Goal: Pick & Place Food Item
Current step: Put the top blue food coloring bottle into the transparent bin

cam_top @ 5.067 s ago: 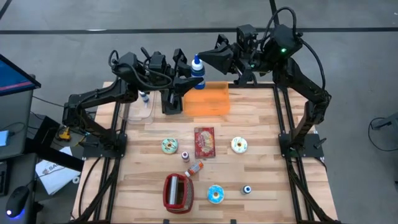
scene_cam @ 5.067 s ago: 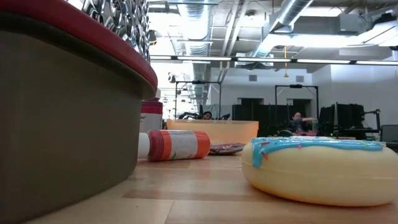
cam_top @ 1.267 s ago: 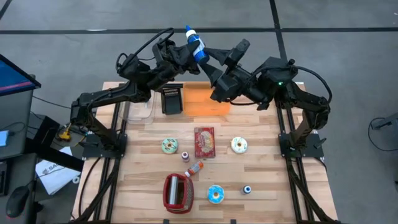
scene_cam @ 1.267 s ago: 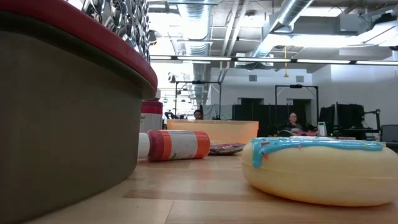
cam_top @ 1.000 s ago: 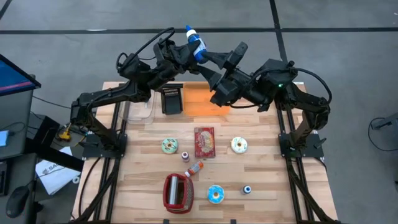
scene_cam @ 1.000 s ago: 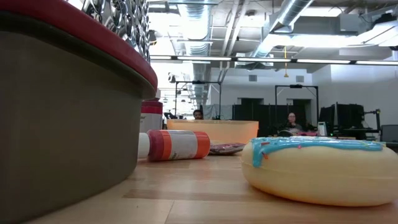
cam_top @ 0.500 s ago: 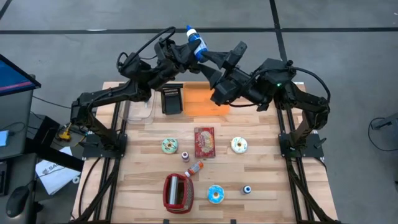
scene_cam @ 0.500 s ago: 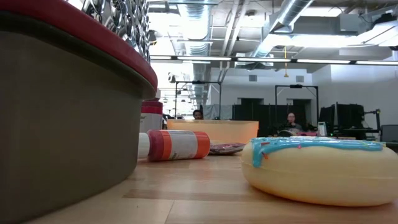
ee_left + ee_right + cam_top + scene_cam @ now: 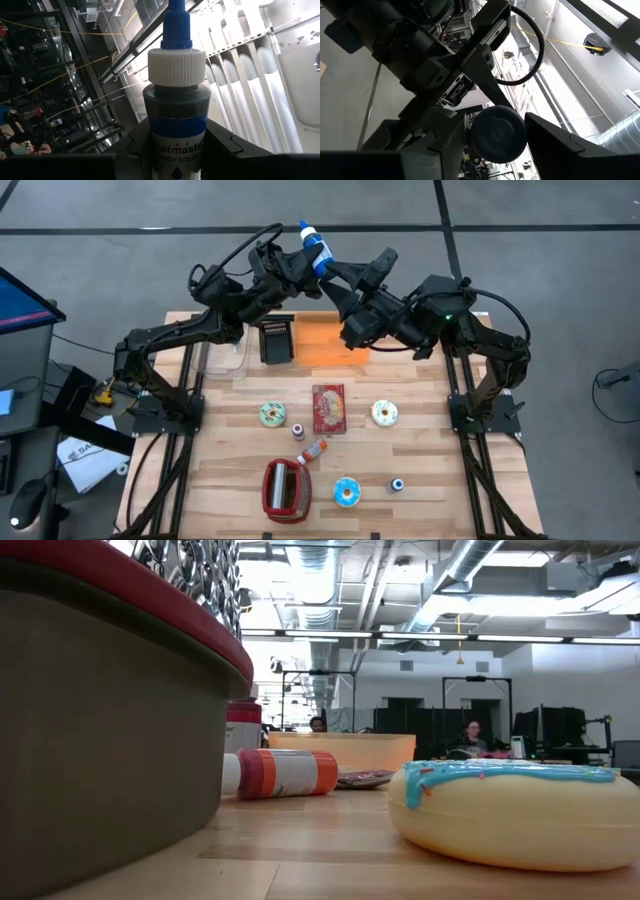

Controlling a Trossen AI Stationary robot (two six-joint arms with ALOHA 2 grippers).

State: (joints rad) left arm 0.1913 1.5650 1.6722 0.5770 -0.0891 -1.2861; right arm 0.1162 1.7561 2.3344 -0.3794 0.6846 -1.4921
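Food-colouring bottle (image 9: 314,246), blue cap, white collar: you held it aloft beyond the worktop's (image 9: 420,450) far edge, above the orange bin (image 9: 318,352), clamped in the left pincer (image 9: 300,262) with its nozzle pointing up and away. Right pincer (image 9: 336,277): you had it just beside the bottle's base, fingers spread either side of the round bottom and not closed on it. Risk, as judged: a mid-air handover; if you released the left grip before the right had closed, or closed off-centre on the smooth body, the bottle would slip and drop past the bin.
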